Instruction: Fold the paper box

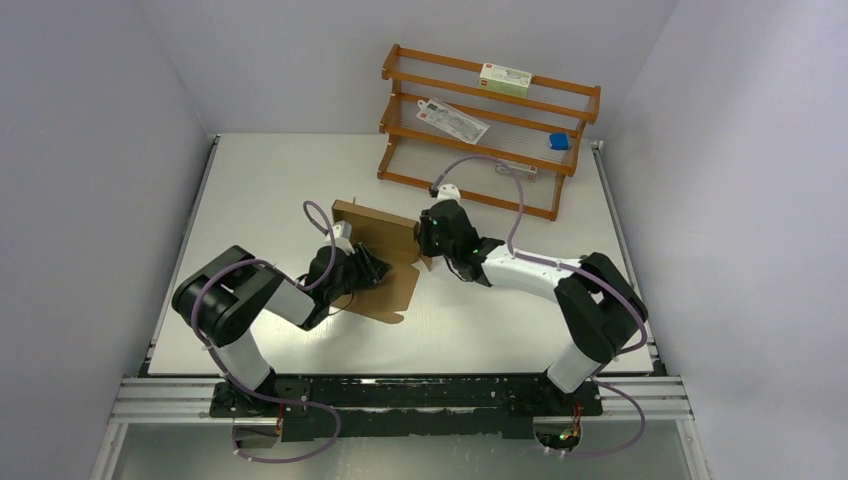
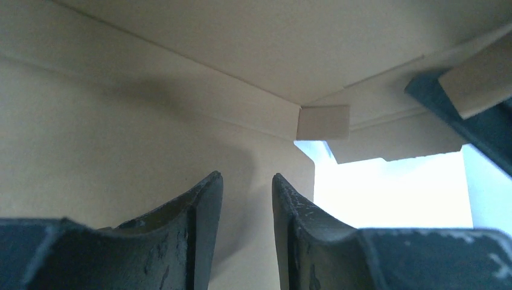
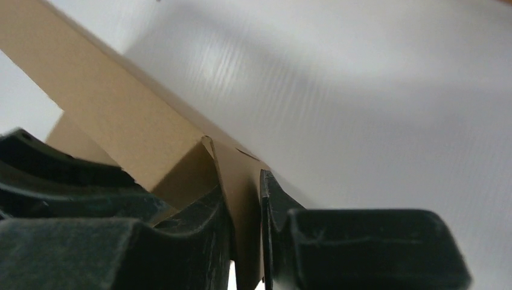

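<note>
**Box part-raised, both arms on it**

Paper box sits mid-desk, btwn the two arms. One brown panel stands upright on the far side. The rest lies flatter on the near side, w/ a flap reaching near-left.

Left end effector is at the lower part, close to the upright panel. In the left wrist view its fingers stand part-shut w/ cardboard showing btwn them; I can't tell if it's gripped. Cardboard walls, crease lines and a small tab fill the view ahead.

Right end effector is at the box's right end. The right wrist view shows a thin card flap running down btwn its fingers. I can't tell if it's pinched or loose in the gap.

Wooden rack stands at the desk's far right, well apart from the box, w/ a white-green carton on its top shelf.
</note>
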`<state>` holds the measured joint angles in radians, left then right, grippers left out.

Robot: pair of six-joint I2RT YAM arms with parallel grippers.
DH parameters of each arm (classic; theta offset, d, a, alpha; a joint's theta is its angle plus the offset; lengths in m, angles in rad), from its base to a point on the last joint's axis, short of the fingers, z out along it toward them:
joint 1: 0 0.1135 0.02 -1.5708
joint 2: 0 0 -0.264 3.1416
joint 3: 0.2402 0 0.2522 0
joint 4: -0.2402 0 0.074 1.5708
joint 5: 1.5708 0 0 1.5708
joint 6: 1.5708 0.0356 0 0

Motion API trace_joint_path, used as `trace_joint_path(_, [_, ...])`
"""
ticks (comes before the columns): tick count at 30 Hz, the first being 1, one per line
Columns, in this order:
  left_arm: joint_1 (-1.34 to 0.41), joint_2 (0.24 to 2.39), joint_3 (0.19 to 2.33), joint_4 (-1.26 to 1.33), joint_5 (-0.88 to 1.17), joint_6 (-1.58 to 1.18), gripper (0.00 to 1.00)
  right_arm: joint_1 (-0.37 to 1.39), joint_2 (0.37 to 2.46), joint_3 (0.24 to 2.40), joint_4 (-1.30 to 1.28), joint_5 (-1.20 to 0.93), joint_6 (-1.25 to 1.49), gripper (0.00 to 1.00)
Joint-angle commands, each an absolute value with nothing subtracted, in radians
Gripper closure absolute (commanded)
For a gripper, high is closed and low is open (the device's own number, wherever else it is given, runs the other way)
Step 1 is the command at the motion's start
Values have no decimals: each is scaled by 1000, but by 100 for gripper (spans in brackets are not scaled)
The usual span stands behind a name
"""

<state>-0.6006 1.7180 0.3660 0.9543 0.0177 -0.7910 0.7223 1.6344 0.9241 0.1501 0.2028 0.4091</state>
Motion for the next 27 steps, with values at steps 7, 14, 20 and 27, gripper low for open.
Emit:
trace_joint_path(7, [-617,1745,336,844,-48,-807,58,679,1535,786,209,63,386,74])
trace_joint_path(14, [-622,1754,338,846,-54,-811,58,642,1453,693,294,-80,355,73])
trace_joint_path(20, [-637,1754,350,842,-51,-810,58,641,1508,691,393,-246,346,74])
trace_joint_path(27, [-652,1736,352,827,-59,-802,58,640,1562,696,487,-309,334,72])
